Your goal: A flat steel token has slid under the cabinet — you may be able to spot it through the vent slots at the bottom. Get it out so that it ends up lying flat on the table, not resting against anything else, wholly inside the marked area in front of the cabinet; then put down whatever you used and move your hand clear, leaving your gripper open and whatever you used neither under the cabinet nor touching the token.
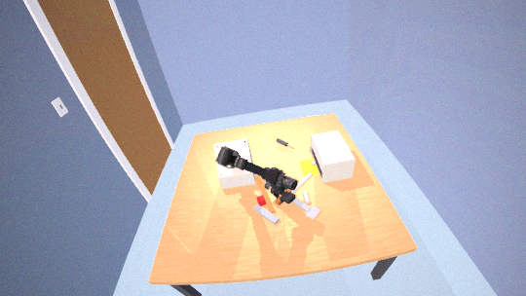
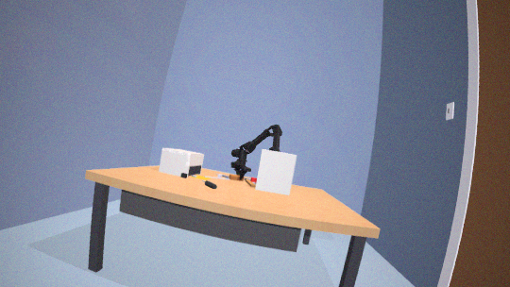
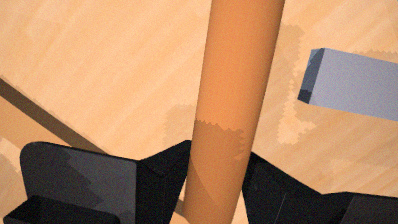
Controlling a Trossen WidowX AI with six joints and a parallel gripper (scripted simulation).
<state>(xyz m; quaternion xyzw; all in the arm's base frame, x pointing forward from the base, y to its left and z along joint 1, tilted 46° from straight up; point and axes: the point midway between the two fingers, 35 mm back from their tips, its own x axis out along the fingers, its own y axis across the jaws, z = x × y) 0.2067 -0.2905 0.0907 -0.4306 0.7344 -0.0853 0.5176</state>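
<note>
My claw (image 1: 284, 198) (image 2: 241, 177) (image 3: 216, 151) is grasping a round orange handle (image 1: 279, 201) (image 3: 235, 75). In the close view the handle is running out past the top edge, and its low end is going off the bottom, so I am not seeing all of it there. From above, my black arm (image 1: 260, 171) (image 2: 257, 139) is covering part of the handle. A pale flat blade (image 1: 313, 212) is sticking out on a thin bar past my claw, but my claw is hiding where it might be joining the handle. A gray block (image 3: 352, 82) is lying apart from the handle in the close view, and the side edge is cutting it off. A dark brown strip (image 3: 47, 112) is slipping out of sight behind my finger. The steel token is not showing anywhere I can be sure of. The white cabinet (image 1: 336, 156) (image 2: 177, 161) is standing by the yellow patch (image 1: 308, 167), and its dark front (image 2: 195, 170) is looking too small and blurry for me to spot anything under there. A tiny pale speck (image 1: 314, 163) is sitting between the yellow and the cabinet, and I cannot tell what it is.
</note>
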